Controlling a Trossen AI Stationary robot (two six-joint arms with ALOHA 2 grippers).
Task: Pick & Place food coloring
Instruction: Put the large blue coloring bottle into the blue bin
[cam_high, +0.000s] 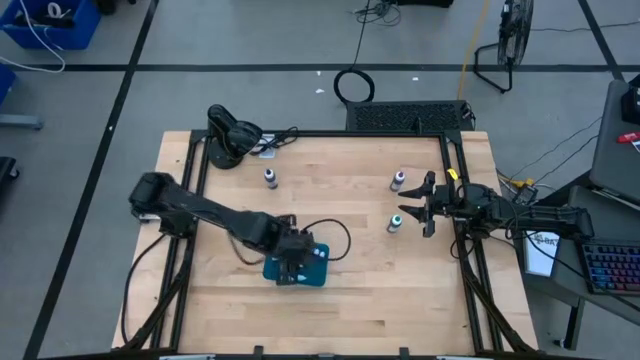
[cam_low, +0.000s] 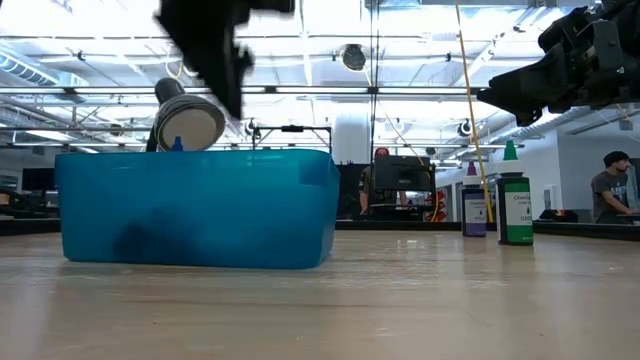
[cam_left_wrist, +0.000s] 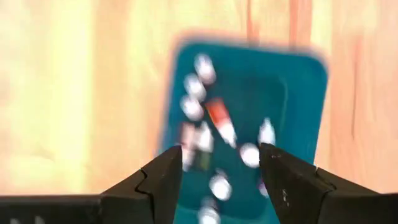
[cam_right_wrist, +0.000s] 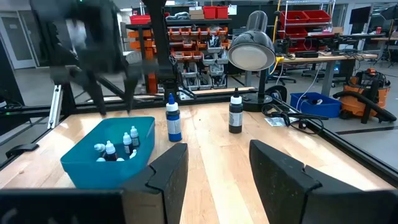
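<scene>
small white-capped food coloring bottles (cam_left_wrist: 221, 134) lie inside teal plastic bin (cam_high: 318, 270), counter (cam_high: 350, 310) centre-near | green bottle (cam_high: 396, 221), purple bottle (cam_high: 398, 180) stand right | left end effector (cam_left_wrist: 219, 167) wide, empty, above bin | right end effector (cam_high: 417, 204) wide, empty, beside green bottle

Wooden table (cam_high: 340, 300), teal tray (cam_high: 318, 262), standing bottles (cam_high: 397, 181)

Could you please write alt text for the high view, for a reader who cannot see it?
Seen from above, the left arm's open end effector hovers over a teal bin near the front middle of a wooden table. The right arm's open end effector sits at the right side between two small bottles, and another bottle stands toward the back left.
</scene>
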